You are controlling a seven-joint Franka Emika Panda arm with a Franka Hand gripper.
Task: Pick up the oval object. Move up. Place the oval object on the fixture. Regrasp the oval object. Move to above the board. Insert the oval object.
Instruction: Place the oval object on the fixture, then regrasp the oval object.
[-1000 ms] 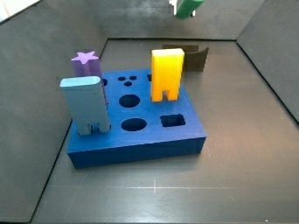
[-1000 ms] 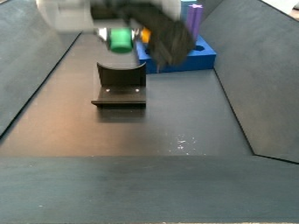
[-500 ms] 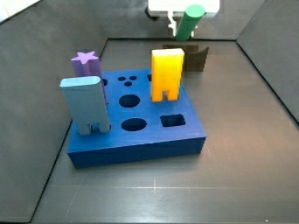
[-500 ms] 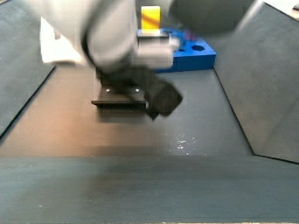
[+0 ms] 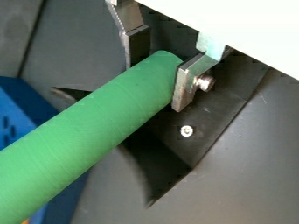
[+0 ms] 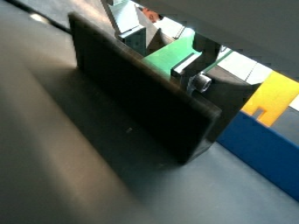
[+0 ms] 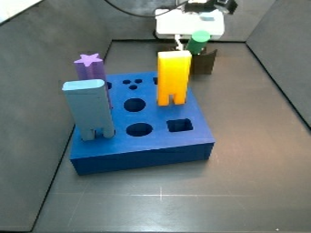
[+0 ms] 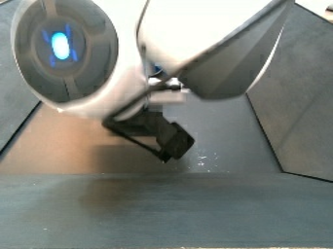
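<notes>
In a wrist view, the gripper [image 5: 158,61] pinches the oval object [image 5: 82,131], a green rod, between its silver fingers [image 5: 188,80]; the dark fixture [image 5: 176,153] lies just beneath, and a corner of the blue board [image 5: 21,114] sits close beside the rod.

In a wrist view, the fixture [image 6: 140,96] stands as a dark wall before the gripper [image 6: 176,54], hiding most of the oval object [image 6: 170,58]. The board [image 6: 263,153] and yellow peg [image 6: 272,96] lie just beyond.

In a side view, the gripper [image 7: 195,36] holds the oval object [image 7: 197,40] over the fixture [image 7: 206,60], at the floor's far edge, just behind the yellow peg [image 7: 174,76]. The board [image 7: 144,135] is nearer the camera, with open floor around it.

In a side view, the arm [image 8: 143,58] blocks nearly everything; only part of the fixture [image 8: 154,136] shows.
</notes>
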